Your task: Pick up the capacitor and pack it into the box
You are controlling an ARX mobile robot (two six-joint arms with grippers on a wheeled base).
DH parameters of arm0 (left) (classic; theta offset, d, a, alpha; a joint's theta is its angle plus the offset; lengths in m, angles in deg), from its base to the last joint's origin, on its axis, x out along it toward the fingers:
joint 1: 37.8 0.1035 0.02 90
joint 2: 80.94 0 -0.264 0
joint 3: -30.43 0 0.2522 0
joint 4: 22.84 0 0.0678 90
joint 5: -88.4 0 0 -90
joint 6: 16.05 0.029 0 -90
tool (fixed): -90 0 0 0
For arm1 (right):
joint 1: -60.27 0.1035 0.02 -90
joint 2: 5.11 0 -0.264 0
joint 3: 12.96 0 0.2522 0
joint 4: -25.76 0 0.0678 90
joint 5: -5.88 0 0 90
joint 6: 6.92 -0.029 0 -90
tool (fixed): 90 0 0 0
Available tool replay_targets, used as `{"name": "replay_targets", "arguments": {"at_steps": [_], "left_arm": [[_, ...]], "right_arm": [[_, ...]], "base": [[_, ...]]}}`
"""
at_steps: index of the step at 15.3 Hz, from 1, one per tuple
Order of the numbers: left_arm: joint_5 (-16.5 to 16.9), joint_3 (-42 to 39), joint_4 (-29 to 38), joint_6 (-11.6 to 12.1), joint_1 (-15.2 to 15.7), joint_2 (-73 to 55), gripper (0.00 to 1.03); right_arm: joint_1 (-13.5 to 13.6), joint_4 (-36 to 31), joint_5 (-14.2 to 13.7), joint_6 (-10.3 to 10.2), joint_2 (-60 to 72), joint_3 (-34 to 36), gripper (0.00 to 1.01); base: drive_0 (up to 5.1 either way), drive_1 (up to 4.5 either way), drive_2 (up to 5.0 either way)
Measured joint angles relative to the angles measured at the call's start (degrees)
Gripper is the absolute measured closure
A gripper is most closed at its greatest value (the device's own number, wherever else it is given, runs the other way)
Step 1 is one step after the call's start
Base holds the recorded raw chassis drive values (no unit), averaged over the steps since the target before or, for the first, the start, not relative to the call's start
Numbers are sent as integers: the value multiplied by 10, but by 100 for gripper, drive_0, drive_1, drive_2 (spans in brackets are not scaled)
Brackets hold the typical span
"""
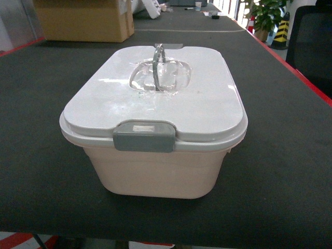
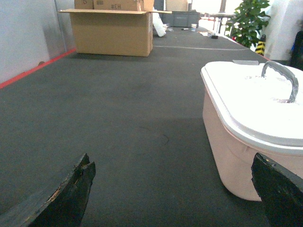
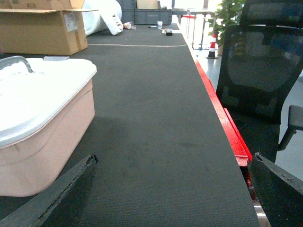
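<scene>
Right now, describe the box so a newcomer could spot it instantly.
On the long dark table, nearest the robot, stands the box: a pale pink tub with rounded corners. Its white lid is on, with a grey latch in front and a grey handle on top. The cardboard carton far behind is brown and open-topped.

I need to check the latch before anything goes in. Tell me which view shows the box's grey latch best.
The head view: the grey latch faces the camera, centred on the near rim of the box, lid on. The left wrist view shows only the box's side, lid, handle and a bit of grey latch at the far end; the right wrist view likewise.
</scene>
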Motion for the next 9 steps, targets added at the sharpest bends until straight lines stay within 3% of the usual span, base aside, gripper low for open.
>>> {"name": "replay_targets", "arguments": {"at_steps": [9], "left_arm": [[0,0,0,0,0,0,5]], "right_arm": [[0,0,0,0,0,0,3]], "base": [[0,0,0]]}}
